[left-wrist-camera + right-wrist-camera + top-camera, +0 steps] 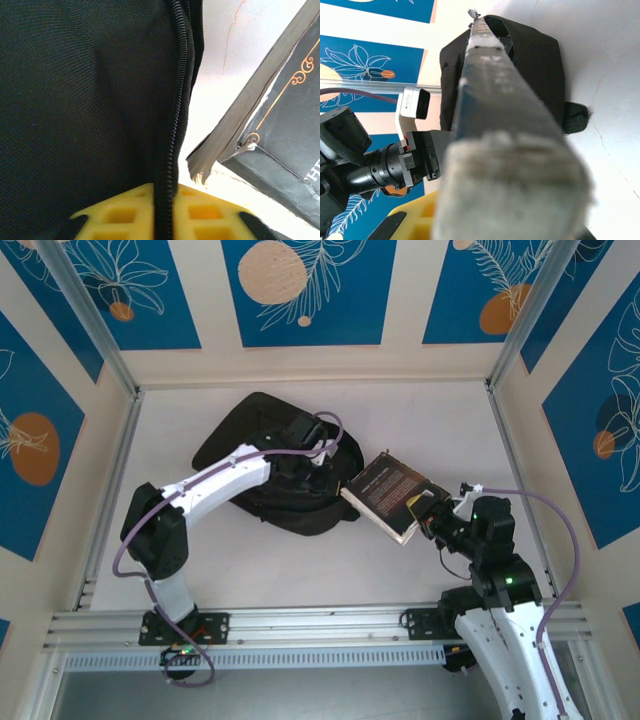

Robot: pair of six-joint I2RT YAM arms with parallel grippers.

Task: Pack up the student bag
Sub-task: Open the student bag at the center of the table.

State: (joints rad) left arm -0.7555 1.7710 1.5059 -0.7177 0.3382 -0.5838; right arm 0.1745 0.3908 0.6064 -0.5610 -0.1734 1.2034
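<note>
The student bag (250,425), a large black fabric backpack, lies on the table's far middle. My left gripper (318,462) is at its right edge, shut on the zipper edge (175,125), which runs up between the yellow fingers (120,215). A dark book with gold print (392,490) hangs tilted just right of the bag, its far corner at the bag's opening. My right gripper (432,508) is shut on the book's near end. In the right wrist view the book's spine points at the bag (540,60). In the left wrist view the book (285,115) sits close beside the zipper.
The white table (420,410) is walled by metal rails and blue patterned panels. My left arm's wrist (380,165) is close to the left of the book. A black strap (576,117) sticks out from the bag's side.
</note>
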